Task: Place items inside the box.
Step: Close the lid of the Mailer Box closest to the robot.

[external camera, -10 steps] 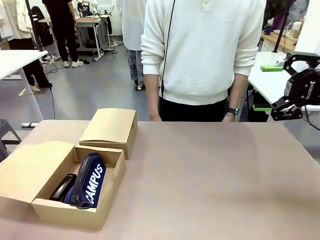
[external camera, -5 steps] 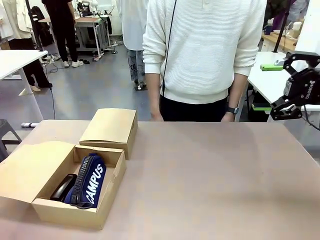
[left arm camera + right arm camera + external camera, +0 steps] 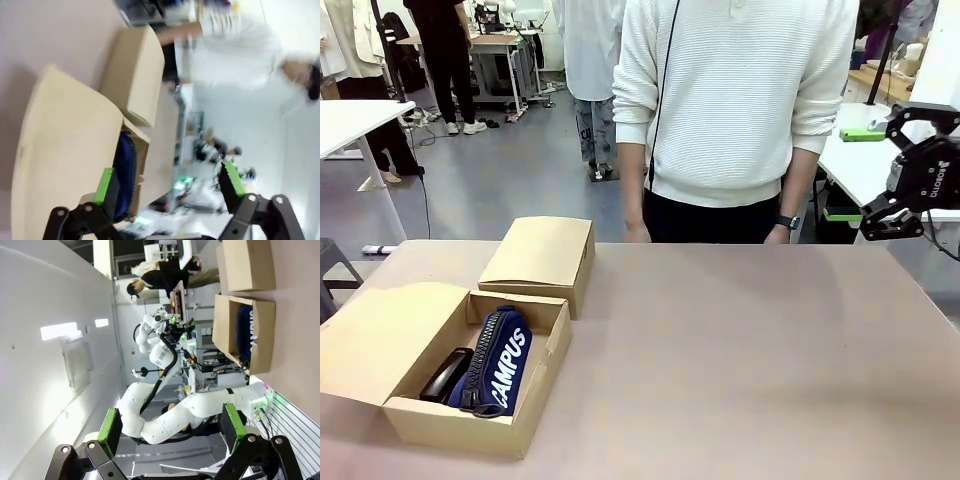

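Cardboard box at the desk's eight o'clock holds the navy pouch and a stapler. Both sets of fingers are apart and empty, the right gripper at three o'clock; it should stay clear until an item appears

Two boxes — one pouch, one stapler

Box: plain brown cardboard, matt, same as the closed carton behind it. Navy pouch: woven cloth, white printed lettering, ribbed zip edge. Stapler: black, slight sheen, looks plastic. Table: smooth matt laminate, pinkish-beige. Person's sweater: white ribbed knit. Right gripper: matt black housing.
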Tool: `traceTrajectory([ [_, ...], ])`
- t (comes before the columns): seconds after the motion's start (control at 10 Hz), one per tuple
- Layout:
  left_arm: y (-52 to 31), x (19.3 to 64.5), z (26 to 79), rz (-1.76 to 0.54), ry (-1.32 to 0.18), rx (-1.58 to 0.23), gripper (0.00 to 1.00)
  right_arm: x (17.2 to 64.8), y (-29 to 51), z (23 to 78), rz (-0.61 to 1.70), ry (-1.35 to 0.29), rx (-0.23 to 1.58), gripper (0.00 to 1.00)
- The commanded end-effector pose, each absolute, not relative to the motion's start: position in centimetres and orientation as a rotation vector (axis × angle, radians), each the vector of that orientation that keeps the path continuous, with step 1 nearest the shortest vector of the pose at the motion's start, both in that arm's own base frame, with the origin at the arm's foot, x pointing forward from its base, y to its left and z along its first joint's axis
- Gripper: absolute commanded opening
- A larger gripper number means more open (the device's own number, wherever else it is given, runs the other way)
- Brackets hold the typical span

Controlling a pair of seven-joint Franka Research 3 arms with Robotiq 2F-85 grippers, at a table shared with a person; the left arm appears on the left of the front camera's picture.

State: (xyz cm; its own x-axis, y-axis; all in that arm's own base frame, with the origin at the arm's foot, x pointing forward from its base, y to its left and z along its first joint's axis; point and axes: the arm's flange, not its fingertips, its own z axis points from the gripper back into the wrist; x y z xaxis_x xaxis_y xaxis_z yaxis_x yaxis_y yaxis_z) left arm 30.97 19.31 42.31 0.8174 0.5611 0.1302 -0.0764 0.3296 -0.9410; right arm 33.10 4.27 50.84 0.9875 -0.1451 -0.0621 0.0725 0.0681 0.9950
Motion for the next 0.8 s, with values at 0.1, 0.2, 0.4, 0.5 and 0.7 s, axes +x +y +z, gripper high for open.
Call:
traceTrajectory([
  [0.1,9.3,36.8,43.2,-0.290,-0.869,-0.783,1.00,33.1,4.4,51.3,-0.160,-0.066,1.516,1.00],
  [0.2,8.6,38.1,42.4,-0.391,-1.008,-0.692,1.00,33.1,4.4,51.3,-0.160,-0.066,1.516,1.00],
  [0.4,10.5,38.6,41.1,-0.500,-1.399,-0.683,1.00,33.1,4.4,51.3,-0.160,-0.066,1.516,1.00],
  [0.5,11.3,39.0,41.1,-0.546,-1.444,-0.678,1.00,33.1,4.4,51.3,-0.160,-0.066,1.516,1.00],
  [0.7,9.7,38.4,43.7,-0.320,-0.932,-0.737,1.00,33.1,4.4,51.3,-0.160,-0.066,1.516,1.00],
])
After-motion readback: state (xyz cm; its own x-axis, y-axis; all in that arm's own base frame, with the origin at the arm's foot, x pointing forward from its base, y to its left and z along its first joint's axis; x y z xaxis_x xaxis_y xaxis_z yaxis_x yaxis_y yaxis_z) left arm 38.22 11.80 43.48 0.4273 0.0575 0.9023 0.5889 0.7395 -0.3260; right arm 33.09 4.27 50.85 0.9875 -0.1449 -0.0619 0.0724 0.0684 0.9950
